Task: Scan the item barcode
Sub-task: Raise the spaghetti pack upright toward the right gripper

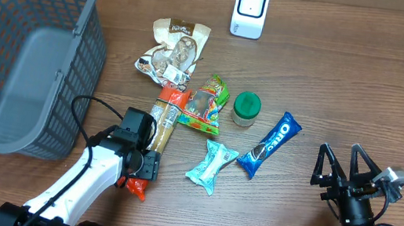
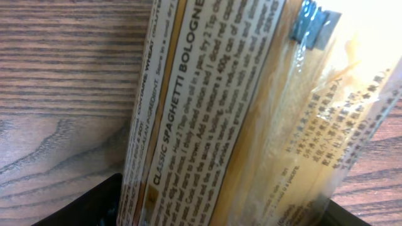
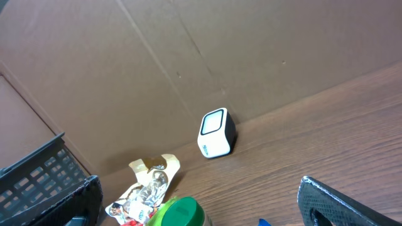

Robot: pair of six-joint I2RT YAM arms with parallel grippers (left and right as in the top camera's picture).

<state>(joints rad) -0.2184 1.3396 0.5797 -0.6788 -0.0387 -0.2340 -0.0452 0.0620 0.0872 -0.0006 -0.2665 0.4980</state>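
Observation:
A long spaghetti packet (image 1: 163,126) lies on the wooden table, its printed recipe side filling the left wrist view (image 2: 207,107). My left gripper (image 1: 150,153) is down over the packet's lower half. Its jaws stand apart, a black finger (image 2: 94,204) on either side of the packet. No barcode shows on the packet here. The white scanner (image 1: 250,10) stands upright at the table's far edge and also shows in the right wrist view (image 3: 216,134). My right gripper (image 1: 344,161) hovers open and empty at the right, above the table.
A grey basket (image 1: 4,53) fills the far left. Beside the spaghetti lie a snack pouch (image 1: 173,49), a colourful candy bag (image 1: 205,102), a green-lidded jar (image 1: 246,107), a blue Oreo pack (image 1: 270,144) and a teal wrapper (image 1: 210,166).

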